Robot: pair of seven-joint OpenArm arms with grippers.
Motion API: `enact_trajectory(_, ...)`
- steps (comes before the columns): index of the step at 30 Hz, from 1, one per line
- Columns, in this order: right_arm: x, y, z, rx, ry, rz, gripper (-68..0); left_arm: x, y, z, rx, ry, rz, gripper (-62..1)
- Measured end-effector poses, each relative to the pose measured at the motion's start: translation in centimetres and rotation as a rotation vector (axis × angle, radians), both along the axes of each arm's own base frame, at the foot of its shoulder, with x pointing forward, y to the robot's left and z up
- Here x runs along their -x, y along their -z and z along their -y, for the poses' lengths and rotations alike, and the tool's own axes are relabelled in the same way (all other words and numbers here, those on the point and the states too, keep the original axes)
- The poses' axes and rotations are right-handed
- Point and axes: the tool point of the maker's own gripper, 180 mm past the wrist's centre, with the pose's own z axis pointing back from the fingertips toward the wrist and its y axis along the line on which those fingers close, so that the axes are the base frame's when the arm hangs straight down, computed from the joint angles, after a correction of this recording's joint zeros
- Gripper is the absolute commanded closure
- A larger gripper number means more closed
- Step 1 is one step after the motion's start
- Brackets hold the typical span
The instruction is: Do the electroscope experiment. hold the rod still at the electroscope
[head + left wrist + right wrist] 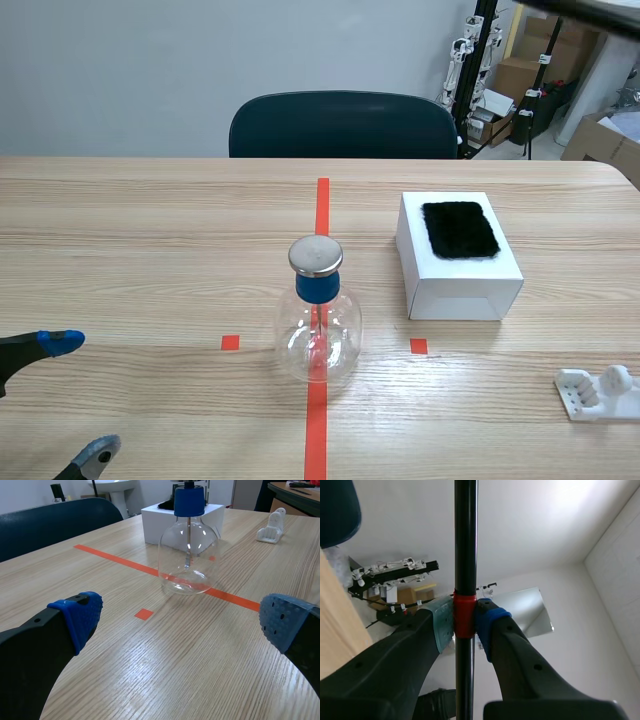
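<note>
Right claw [465, 624] clamps black rod [465, 535]

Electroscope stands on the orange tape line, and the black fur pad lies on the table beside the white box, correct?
No: the scene view shows the black fur pad lying on top of the white box, not beside it. The electroscope does stand on the orange tape line.

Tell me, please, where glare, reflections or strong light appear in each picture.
Scene view: soft, even light, with small highlights on the flask and its metal cap. Left wrist view: bright reflections on the flask's glass and a sheen on the table. Right wrist view: strong glare on the ceiling behind the rod; the right claw, shut on it, looks dark against that light.
</note>
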Motion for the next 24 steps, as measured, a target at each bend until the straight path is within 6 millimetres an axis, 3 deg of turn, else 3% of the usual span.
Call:
enact_trajectory(7,2.7,2.7,-1.1,-0.029,-0.038,-0.057,-5.3,0.0,0.0,0.0,0.000,0.000,0.000,-62.3)
enact_trajectory(24,3.5,2.9,-1.2,-0.079,-0.019,-0.038,-5.3,0.0,0.0,0.0,0.000,0.000,0.000,-62.3)
